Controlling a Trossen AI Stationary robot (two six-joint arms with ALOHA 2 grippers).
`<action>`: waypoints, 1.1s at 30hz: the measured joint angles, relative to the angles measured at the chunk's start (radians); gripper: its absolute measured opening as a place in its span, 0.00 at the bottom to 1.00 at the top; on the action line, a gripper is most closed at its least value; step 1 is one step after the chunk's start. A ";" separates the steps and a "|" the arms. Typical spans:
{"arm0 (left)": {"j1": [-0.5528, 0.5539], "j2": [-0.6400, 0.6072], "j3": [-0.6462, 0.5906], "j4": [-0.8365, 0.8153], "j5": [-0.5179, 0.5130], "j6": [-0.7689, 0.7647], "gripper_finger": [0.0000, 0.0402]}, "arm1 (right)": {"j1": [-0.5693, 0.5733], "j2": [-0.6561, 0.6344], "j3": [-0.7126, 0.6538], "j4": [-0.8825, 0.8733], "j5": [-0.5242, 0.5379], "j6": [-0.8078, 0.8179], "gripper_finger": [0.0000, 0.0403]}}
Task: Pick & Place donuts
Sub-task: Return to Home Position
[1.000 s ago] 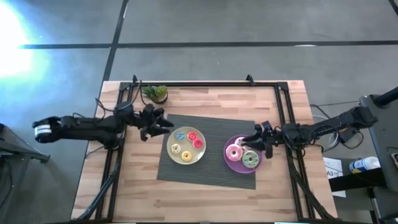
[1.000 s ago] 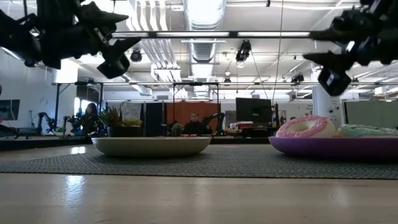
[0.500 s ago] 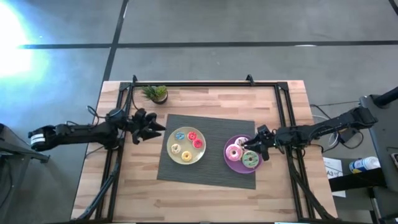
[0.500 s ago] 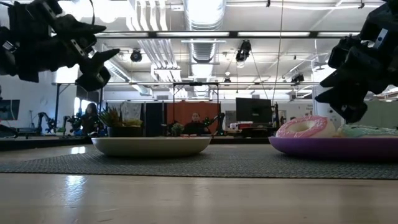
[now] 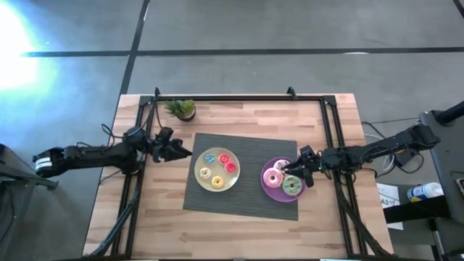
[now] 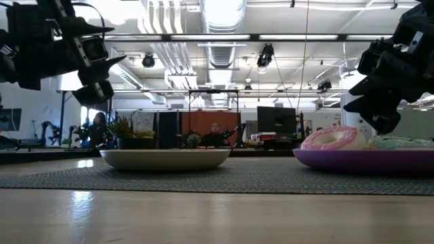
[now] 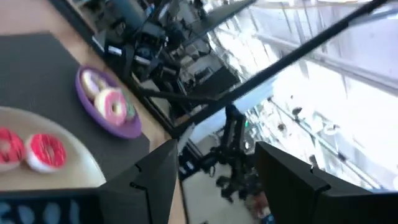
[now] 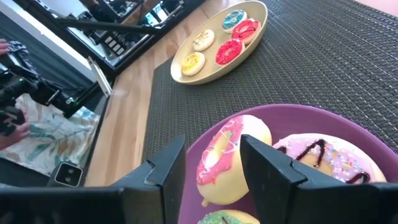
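Observation:
Several small donuts lie flat in the yellow plate: two red, one yellow, one white and one blue-iced. Three more rest in the purple plate: a pink-and-white one, a green one and a pink one with chocolate lines. My right gripper is partly shut. It hovers low over the purple plate with a finger on each side of the pink-and-white donut, touching nothing. My left gripper is open and empty in the air, left of the yellow plate.
Both plates sit on a dark woven mat in the middle of the wooden table. A small potted plant stands near the far left corner. Black frame rails run along the table's sides. People sit in the room beyond.
My right gripper has come down over the purple plate, and has then held still. My left gripper has drawn back a little from the yellow plate toward the table's left edge and has turned about its wrist.

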 joint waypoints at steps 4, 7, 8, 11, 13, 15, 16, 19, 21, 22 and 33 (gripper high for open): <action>-0.055 -0.086 -0.001 -0.127 0.018 0.245 0.47 | 0.000 0.000 0.000 0.000 0.000 0.000 0.36; -0.110 -0.211 -0.002 -0.277 -0.030 0.624 0.47 | 0.000 0.000 0.000 0.000 0.000 -0.001 0.36; -0.128 -0.248 -0.002 -0.304 -0.056 0.727 0.47 | 0.000 0.000 0.000 0.000 0.001 -0.001 0.36; -0.173 -0.354 -0.002 -0.399 -0.109 0.913 0.47 | 0.000 0.000 0.000 0.000 0.001 0.000 0.36; -0.199 -0.423 -0.002 -0.479 -0.111 0.960 0.47 | 0.000 0.000 0.000 0.000 0.001 0.000 0.36; -0.222 -0.492 -0.002 -0.565 -0.112 0.968 0.47 | 0.000 0.000 0.000 0.000 0.001 0.000 0.36; -0.232 -0.526 -0.002 -0.609 -0.112 0.968 0.47 | 0.000 0.000 0.000 0.000 0.001 0.000 0.36; -0.247 -0.617 -0.002 -0.742 -0.114 0.993 0.47 | 0.000 0.000 0.000 0.000 0.001 -0.001 0.36; -0.248 -0.627 -0.002 -0.753 -0.134 1.004 0.47 | 0.000 0.000 0.000 0.000 0.001 -0.001 0.36; -0.249 -0.630 -0.003 -0.754 -0.141 0.997 0.47 | 0.000 0.000 0.000 0.000 0.001 0.000 0.36; -0.376 -0.630 -0.004 -0.788 -0.458 0.998 0.47 | 0.000 0.000 0.000 0.000 0.001 -0.001 0.36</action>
